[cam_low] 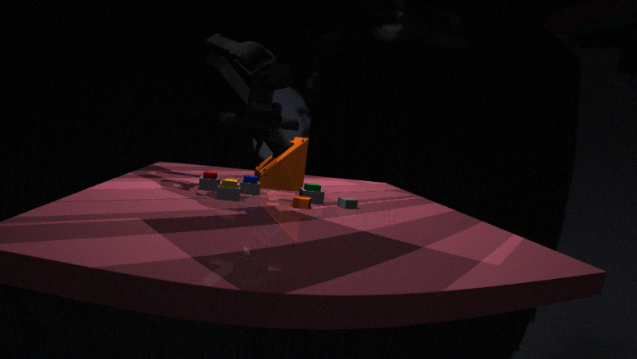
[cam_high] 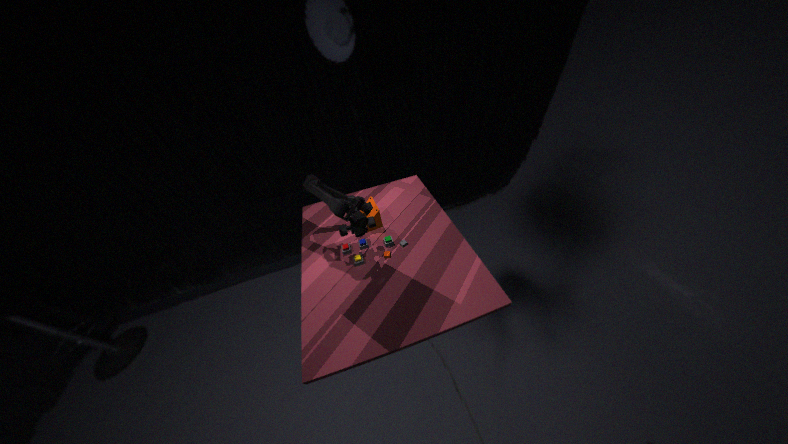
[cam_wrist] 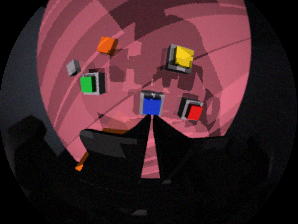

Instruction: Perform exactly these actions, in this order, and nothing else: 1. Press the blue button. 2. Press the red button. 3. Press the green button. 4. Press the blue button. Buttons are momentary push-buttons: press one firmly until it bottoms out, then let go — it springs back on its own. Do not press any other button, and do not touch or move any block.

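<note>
My gripper (cam_wrist: 151, 117) is shut and empty; in the wrist view its tips overlap the near edge of the blue button (cam_high: 362, 242) (cam_low: 250, 179) (cam_wrist: 152, 105). In the exterior view the gripper hangs above the buttons, and the blue cap stands raised on its grey base. The red button (cam_high: 345, 247) (cam_low: 209, 175) (cam_wrist: 194, 111) is to the right of blue in the wrist view, its cap up. The green button (cam_high: 388, 239) (cam_low: 312, 187) (cam_wrist: 88, 84) is to the left, also raised. The exact gap between fingertips and blue cap is hard to judge.
The yellow button (cam_high: 357, 257) (cam_low: 229, 183) (cam_wrist: 184, 57) stands near blue and red. An orange block (cam_high: 387, 254) (cam_low: 301, 202) (cam_wrist: 107, 45) and a grey block (cam_high: 403, 242) (cam_low: 348, 202) (cam_wrist: 73, 67) lie near green. A large orange wedge (cam_high: 374, 215) (cam_low: 287, 171) stands behind the buttons.
</note>
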{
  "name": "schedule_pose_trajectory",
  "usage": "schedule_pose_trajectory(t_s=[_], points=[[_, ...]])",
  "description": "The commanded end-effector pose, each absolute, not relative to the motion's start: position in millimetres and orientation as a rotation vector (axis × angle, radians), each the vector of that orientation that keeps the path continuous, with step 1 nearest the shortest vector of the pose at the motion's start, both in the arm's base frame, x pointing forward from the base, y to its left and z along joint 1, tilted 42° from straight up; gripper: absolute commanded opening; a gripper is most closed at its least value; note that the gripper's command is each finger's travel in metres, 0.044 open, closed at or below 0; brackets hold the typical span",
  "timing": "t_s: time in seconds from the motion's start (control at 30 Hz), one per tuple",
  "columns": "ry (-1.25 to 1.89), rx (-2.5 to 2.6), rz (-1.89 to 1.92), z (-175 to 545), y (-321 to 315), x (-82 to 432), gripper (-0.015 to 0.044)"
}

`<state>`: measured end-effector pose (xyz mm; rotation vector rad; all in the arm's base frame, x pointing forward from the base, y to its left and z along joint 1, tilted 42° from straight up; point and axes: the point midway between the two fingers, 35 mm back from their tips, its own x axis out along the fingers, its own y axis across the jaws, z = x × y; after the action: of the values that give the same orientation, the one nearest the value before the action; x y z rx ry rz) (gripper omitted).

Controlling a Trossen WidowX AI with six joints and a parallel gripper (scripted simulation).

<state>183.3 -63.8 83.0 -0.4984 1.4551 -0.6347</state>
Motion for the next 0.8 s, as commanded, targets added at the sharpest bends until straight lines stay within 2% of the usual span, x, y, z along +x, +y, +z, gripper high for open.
schedule_pose_trajectory(t_s=[0.0,0.77], points=[[1.45,-0.509,-0.638,72.9,-75.5,181.6,0.002],[1.45,-0.51,-0.639,49.3,-97.4,181.8,0.002]])
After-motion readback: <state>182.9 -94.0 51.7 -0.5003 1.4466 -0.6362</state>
